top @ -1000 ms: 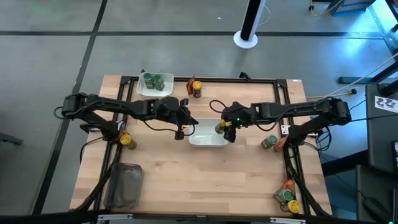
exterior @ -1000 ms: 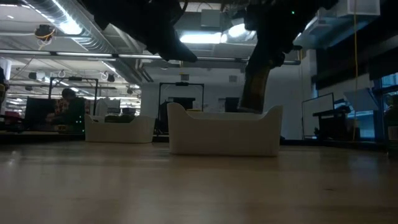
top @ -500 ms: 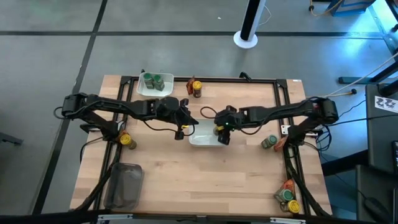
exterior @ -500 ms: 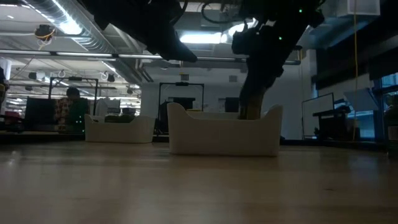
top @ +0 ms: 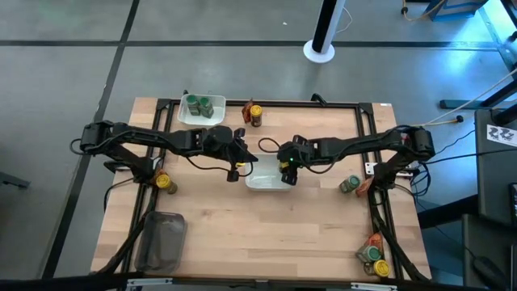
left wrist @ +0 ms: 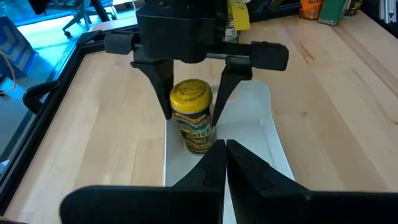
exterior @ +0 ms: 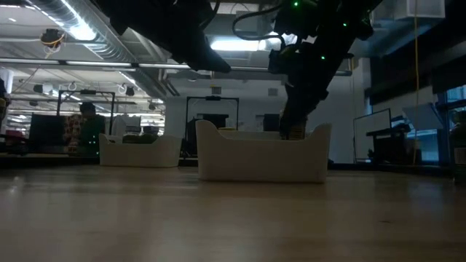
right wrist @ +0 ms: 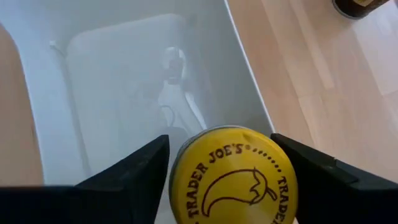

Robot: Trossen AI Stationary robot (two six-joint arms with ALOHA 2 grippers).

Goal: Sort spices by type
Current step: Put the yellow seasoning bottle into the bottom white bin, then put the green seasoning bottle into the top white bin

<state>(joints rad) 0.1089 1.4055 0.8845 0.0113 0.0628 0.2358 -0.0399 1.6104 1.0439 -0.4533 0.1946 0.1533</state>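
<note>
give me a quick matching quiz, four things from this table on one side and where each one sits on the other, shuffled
Things:
1. yellow-lid jar between the right claw's fingers
2. green-lid jars
3. clear grey tub
4. left claw

Places:
A. near left corner of the table
B. inside the middle white tray
C. in the white tray at the far edge
D. shut, just left of the middle tray

Pairs: 1-B, 2-C, 3-A, 4-D
</note>
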